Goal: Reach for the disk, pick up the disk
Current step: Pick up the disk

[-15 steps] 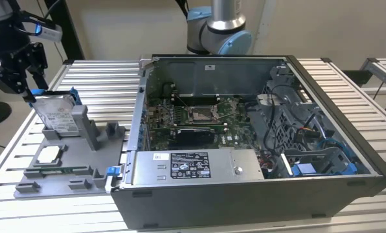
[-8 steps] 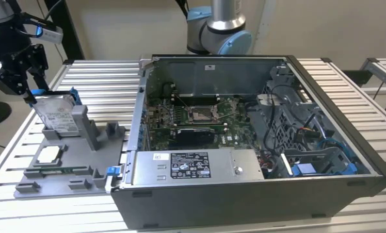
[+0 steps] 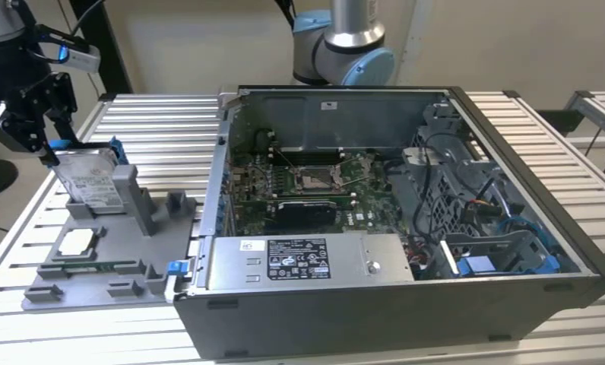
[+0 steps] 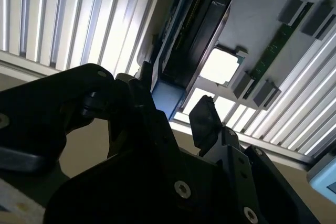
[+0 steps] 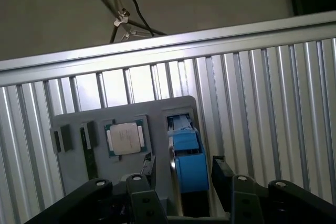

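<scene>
The disk [image 3: 92, 181] stands on edge in a slot of the grey fixture [image 3: 120, 251] at the exterior view's left. It is silver-grey with a white label and a blue frame. My black gripper [image 3: 47, 148] hangs at its upper corner. In the first wrist view the disk [image 5: 187, 163] is edge-on, blue frame uppermost, and the gripper [image 5: 184, 169] is open. One fingertip [image 5: 148, 164] and the other [image 5: 218, 167] stand on either side of the disk with a small gap each. In the second wrist view the disk [image 4: 197, 30] lies between the same fingers [image 4: 203, 120].
A white-topped square chip [image 3: 77, 242] and a green memory stick [image 3: 90, 268] sit in the fixture near the disk. An open computer case [image 3: 384, 220] fills the middle of the slatted aluminium table [image 3: 160, 114]. The arm's base [image 3: 341, 46] stands behind the case.
</scene>
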